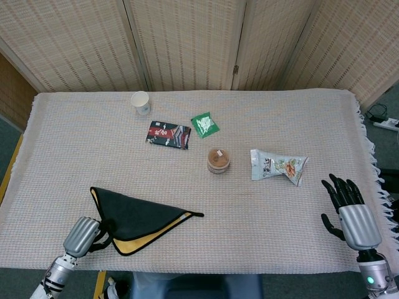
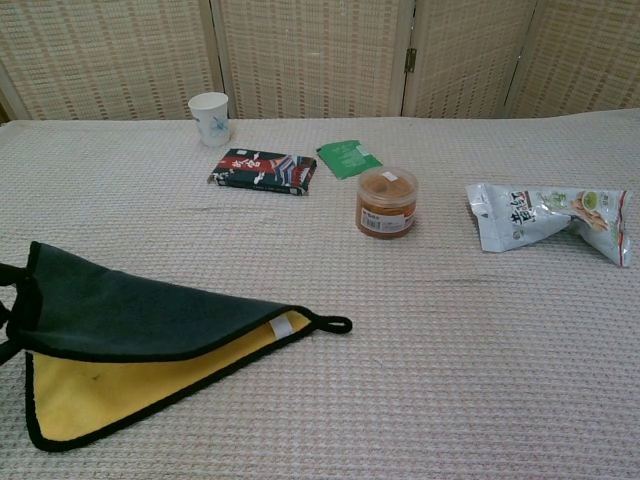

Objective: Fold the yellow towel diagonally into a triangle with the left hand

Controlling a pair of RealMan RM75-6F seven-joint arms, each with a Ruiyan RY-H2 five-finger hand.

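The yellow towel [image 1: 138, 215] lies at the table's front left, folded over on itself. Its dark underside faces up as a triangle, and a yellow strip [image 2: 100, 385] shows along the near edge. A small hanging loop [image 2: 335, 324] points right. My left hand [image 1: 81, 235] sits at the front table edge and grips the towel's folded-over corner; the chest view shows only dark fingers at the left border. My right hand [image 1: 350, 213] hovers at the front right, fingers spread, holding nothing.
Further back stand a paper cup [image 1: 141, 102], a dark snack packet [image 1: 168, 134], a green sachet [image 1: 204, 124] and a brown jar [image 1: 218, 161]. A silver snack bag [image 1: 278, 166] lies to the right, near my right hand.
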